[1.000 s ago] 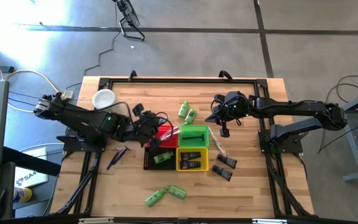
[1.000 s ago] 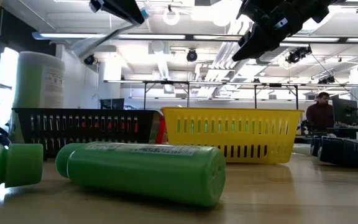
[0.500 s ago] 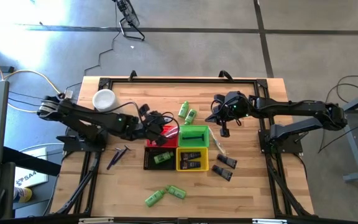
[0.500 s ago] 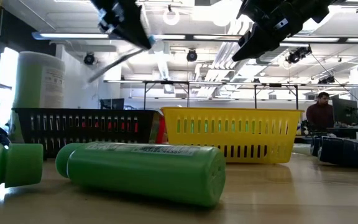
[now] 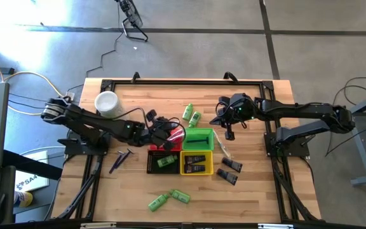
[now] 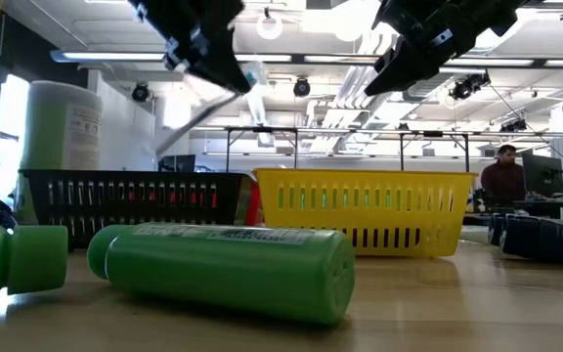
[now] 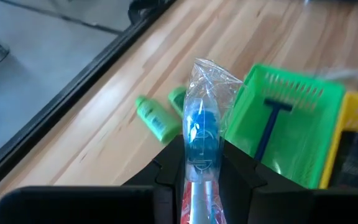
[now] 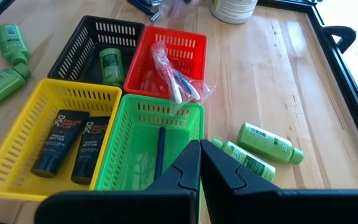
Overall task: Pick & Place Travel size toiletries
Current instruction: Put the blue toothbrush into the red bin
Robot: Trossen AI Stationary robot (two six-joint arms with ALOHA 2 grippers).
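My left gripper (image 5: 169, 131) hangs over the red basket (image 5: 170, 141), shut on a toothbrush in a clear wrapper (image 7: 202, 118). The low view shows this gripper (image 6: 225, 70) high above the baskets. More wrapped toothbrushes (image 8: 174, 78) lie in the red basket (image 8: 194, 43). The black basket (image 8: 82, 46) holds a green bottle, the yellow one (image 8: 17, 155) two dark tubes, the green one (image 8: 185, 112) a dark blue stick. My right gripper (image 5: 229, 132) waits shut above bare wood, right of the green basket. My left gripper pinches the wrapped toothbrush between its two fingers just behind the head (image 7: 199, 169). The brush lies along the fingers, and its blue-bristled head sticks out past the fingertips. It is lifted clear, and its handle end (image 6: 179, 137) slants down behind the gripper.
Two green bottles (image 5: 191, 114) lie beyond the green basket, two more (image 5: 169, 199) near the front edge. Dark tubes (image 5: 229, 168) lie right of the yellow basket and purple sticks (image 5: 121, 159) at the left. A white cup (image 5: 107, 102) stands far left.
My left gripper has moved toward the table's right edge and downward with the wrapped toothbrush, coming over the red basket. The toothbrush stays in its fingers, clear of everything.
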